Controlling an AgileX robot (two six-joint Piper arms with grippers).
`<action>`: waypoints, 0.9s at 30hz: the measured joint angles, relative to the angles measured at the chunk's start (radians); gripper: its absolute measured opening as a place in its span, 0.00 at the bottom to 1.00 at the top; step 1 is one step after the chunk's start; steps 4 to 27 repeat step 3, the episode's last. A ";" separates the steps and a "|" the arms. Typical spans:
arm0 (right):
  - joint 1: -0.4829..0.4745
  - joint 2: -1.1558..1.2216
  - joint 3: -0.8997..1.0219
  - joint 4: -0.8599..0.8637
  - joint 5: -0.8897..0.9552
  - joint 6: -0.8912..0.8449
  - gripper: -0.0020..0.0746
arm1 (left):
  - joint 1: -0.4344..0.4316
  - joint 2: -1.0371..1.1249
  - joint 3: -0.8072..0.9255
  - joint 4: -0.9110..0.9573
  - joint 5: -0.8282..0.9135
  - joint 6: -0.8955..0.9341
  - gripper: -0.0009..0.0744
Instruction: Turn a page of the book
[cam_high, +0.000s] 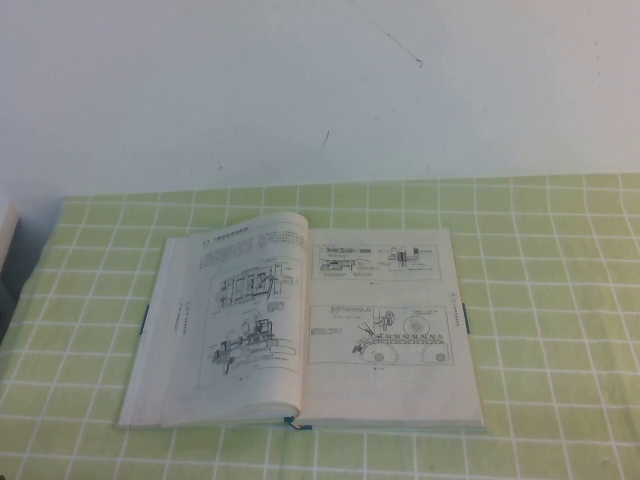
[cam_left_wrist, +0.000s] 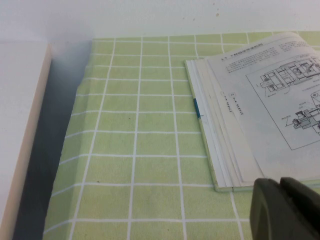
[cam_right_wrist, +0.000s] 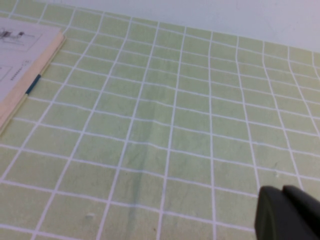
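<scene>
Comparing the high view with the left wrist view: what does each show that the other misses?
Only the high view shows the whole open book, both diagram pages, with neither arm in frame. Only the left wrist view shows the left gripper near the book's left corner, and a pale slab beside the table. The right gripper appears in neither. Both share the checked green tablecloth.

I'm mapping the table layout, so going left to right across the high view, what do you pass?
Green checked tablecloth → book, left-hand leaf → right-hand leaf → more tablecloth. Neither arm appears in this view; the left gripper and right gripper show only in their own wrist views.
</scene>
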 joint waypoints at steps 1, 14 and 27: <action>0.000 0.000 0.000 0.000 0.000 0.000 0.02 | 0.000 0.000 0.000 0.000 0.000 0.000 0.01; 0.000 0.000 0.000 0.000 0.000 0.000 0.02 | 0.000 0.000 0.000 0.000 0.000 0.000 0.01; 0.000 0.000 0.000 0.000 0.000 0.000 0.02 | 0.000 0.000 0.000 0.000 0.000 0.000 0.01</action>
